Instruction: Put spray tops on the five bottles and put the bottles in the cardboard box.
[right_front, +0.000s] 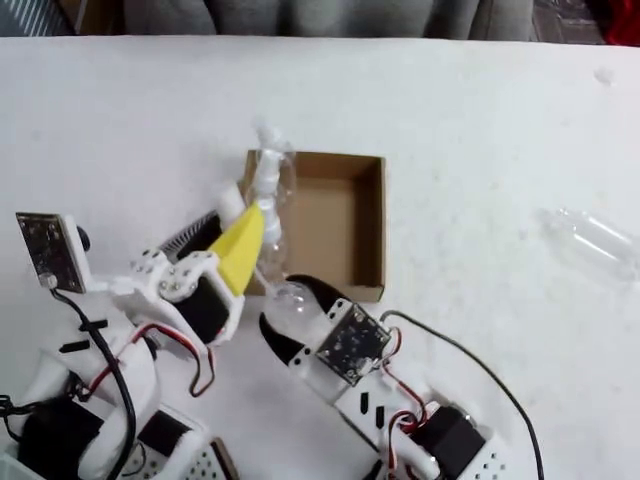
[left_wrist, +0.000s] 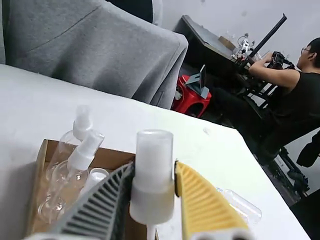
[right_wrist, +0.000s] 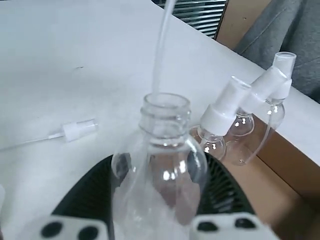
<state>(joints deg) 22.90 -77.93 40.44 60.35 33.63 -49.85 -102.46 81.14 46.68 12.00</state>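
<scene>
Leaning together inside the cardboard box (right_front: 345, 225), three clear bottles (right_wrist: 212, 145) already carry white spray tops. The right jaws, black, pinch an open-necked bottle (right_wrist: 160, 165) just at the box's near wall. The left jaws, one grey and one yellow, clamp a spray top (left_wrist: 152, 175) above it, its thin tube (right_wrist: 162, 45) hanging down to that neck. A further bottle (right_front: 598, 238) lies on the desk (right_front: 480, 120), well apart from the box; a loose spray top (right_wrist: 75, 130) lies on the desk too.

Light: we see the table (right_front: 480, 120) bright and evenly lit.
Shadows: we find faint, soft ones beside the right gripper (right_front: 280, 302).
Glare: we note small highlights on its bottle (right_wrist: 160, 165).
</scene>
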